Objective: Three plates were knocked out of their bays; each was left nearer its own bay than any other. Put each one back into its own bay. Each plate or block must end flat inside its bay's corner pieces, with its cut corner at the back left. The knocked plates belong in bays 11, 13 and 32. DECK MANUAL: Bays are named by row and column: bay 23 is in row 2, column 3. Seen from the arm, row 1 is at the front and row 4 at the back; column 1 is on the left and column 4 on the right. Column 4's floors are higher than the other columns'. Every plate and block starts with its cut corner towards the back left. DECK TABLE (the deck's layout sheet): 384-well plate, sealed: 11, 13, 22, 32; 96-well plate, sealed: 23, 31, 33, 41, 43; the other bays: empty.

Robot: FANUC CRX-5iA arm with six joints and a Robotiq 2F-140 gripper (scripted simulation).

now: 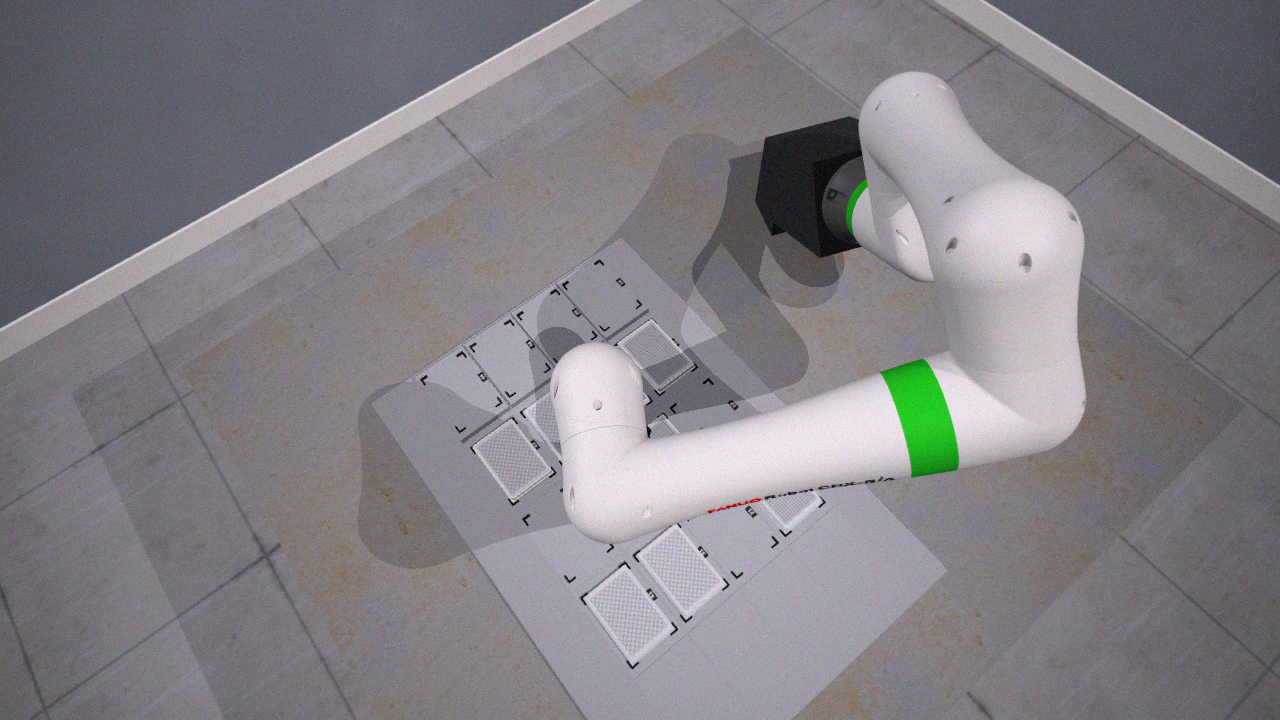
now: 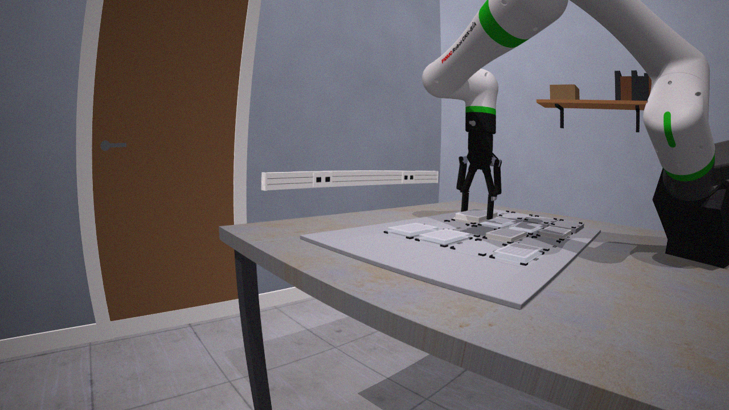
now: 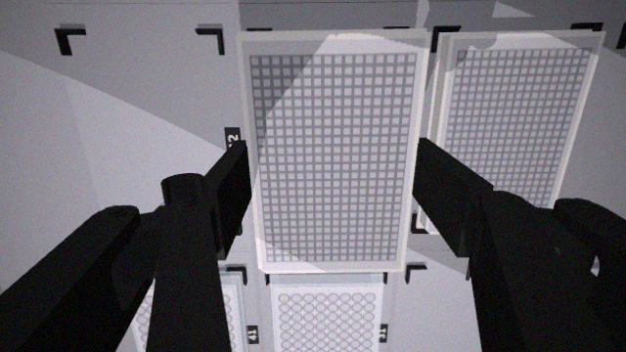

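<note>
Tool state: the tool (image 3: 333,196) is clamped on a 384-well plate (image 3: 333,152); one black finger (image 3: 230,191) presses its left long edge and the other presses its right long edge, at about the middle of the plate.

Plate position: in the wrist view the held plate hangs directly under the tool, between the fingers. In the exterior view it is very low over the deck (image 2: 408,259), near the far side of the deck; whether it already touches the floor of a bay I cannot tell from here.

Long axis: the long axis of the plate runs from near to far in the wrist view, across the line between the two fingers, and parallel to the neighbour plate (image 3: 514,122) on its right.

Key relation: black corner pieces (image 3: 416,269) appear just outside the near corners of the plate, and a bay label (image 3: 233,138) stands just beside its left edge. The label is half hidden, so I judge only that it is probably bay 32. The plate seems almost square to these corner pieces.

Neighbours: the right plate is just beside the held one, with a narrow gap. A 96-well plate (image 3: 327,313) lies at the near side.

Next move, as a judgement: a straight descent, keeping the plate inside the corner pieces, then opening.
</note>
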